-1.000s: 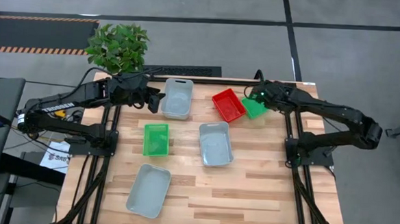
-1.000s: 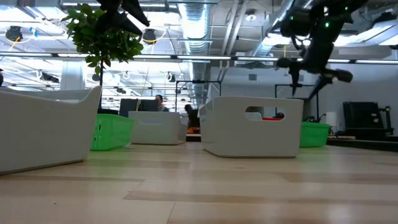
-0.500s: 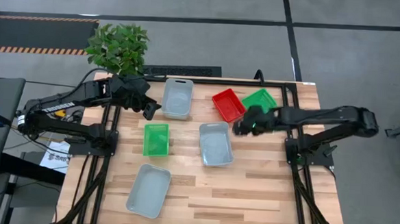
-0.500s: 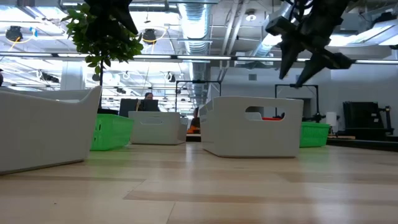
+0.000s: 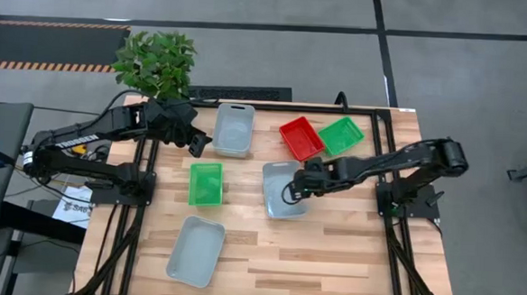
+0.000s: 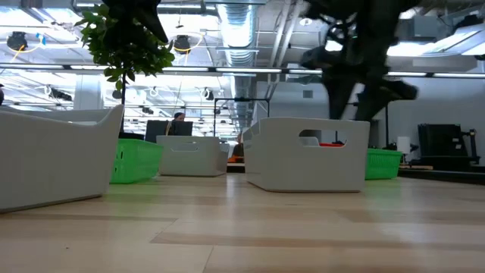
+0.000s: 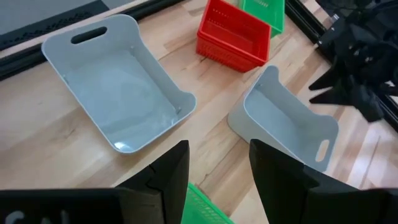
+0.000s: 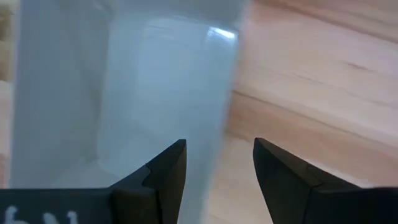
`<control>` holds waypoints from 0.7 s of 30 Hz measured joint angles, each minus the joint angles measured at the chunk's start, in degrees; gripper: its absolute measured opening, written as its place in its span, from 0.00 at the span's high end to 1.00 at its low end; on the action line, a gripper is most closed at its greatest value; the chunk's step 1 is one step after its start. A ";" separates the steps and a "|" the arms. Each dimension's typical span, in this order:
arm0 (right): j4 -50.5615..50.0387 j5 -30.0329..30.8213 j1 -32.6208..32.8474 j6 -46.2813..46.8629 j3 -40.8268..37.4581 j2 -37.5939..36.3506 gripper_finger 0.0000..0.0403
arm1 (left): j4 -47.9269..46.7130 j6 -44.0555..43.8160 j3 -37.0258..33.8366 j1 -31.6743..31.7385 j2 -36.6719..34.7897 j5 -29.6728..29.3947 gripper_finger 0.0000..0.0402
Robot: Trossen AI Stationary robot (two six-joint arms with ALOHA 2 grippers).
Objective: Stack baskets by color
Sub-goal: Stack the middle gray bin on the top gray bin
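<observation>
A: Pale grey-blue plastic is what the right pincer point(image 5: 290, 190) hangs over: the middle grey basket point(image 5: 284, 189), which I'll use as the landmark. The fingers stand apart and empty above its right-hand side; in the right wrist view the basket wall point(image 8: 124, 87) fills the space beyond the spread fingertips.

B: And the other grey ones?

A: One grey basket point(image 5: 234, 129) lies toward the far edge and to the left of the landmark, by the plant point(image 5: 156, 62). Another grey basket point(image 5: 195, 250) lies toward the near edge and to the left, on the wooden worktop point(image 5: 330, 250).

B: The coloured ones?

A: A red basket point(image 5: 301, 138) sits just beyond the landmark, toward the far edge, and a green basket point(image 5: 341, 135) is right beside it on its right; whether they touch I cannot tell. A second green basket point(image 5: 205, 182) lies to the left of the landmark, apart from it.

B: The left arm?

A: The left pincer point(image 5: 194, 142) hovers left of the far grey basket, released and carrying nothing. Its wrist view looks down between spread fingers at that basket point(image 7: 118, 93), the red one point(image 7: 233, 34) and the landmark point(image 7: 286, 127).
</observation>
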 joint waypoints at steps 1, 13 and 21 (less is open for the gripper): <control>-0.71 0.06 -0.40 -0.87 0.77 0.98 0.48 | 0.04 0.00 0.00 0.00 0.00 -0.16 0.61; -9.85 0.52 -4.12 -8.04 9.38 9.98 0.38 | -0.14 0.00 0.00 0.00 0.02 -0.40 0.61; -9.92 -0.35 -4.64 -9.96 9.39 15.48 0.41 | -0.12 0.00 0.00 0.00 0.00 -0.81 0.61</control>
